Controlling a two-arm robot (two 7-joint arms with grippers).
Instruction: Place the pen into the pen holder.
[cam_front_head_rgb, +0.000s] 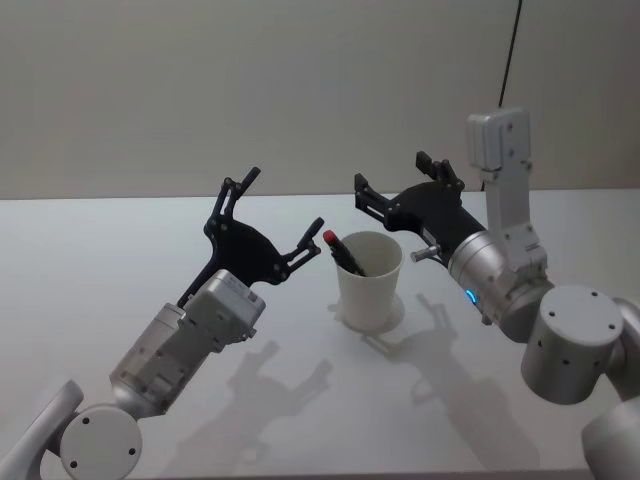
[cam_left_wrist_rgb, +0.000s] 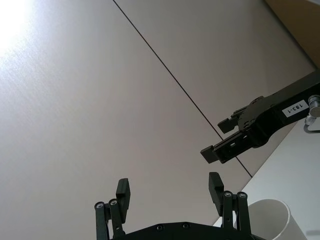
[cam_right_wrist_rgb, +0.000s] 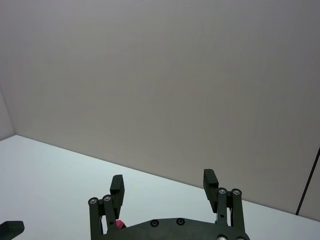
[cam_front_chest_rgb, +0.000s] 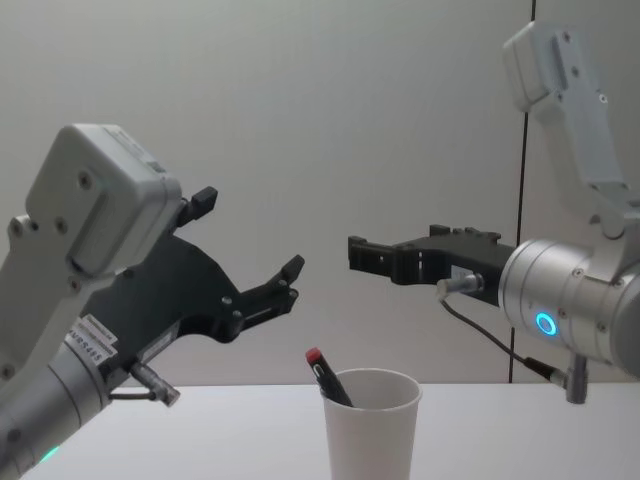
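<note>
Left end effector (cam_front_head_rgb: 285, 215) sits left of centre in head view, raised off the table (cam_front_head_rgb: 120, 260), fingers spread wide w/ nothing between them; its near fingertip is just beside the pen's red cap but not touching. In chest view the same end effector (cam_front_chest_rgb: 250, 235) is mid-left, above and left of the cup. Pen holder (cam_front_head_rgb: 369, 280), a white paper cup, stands upright on the table at frame centre in head view, bottom centre in chest view (cam_front_chest_rgb: 371, 425). Pen (cam_front_head_rgb: 343, 254) is inside it, dark body w/ red tip, leaning toward the left rim, top end sticking out above the rim (cam_front_chest_rgb: 327, 376). Right end effector (cam_front_head_rgb: 395, 180) is right of centre in head view, up above the cup's far-right side, fingers apart, empty; chest view has it (cam_front_chest_rgb: 370, 255) centre-right, above the cup.
</note>
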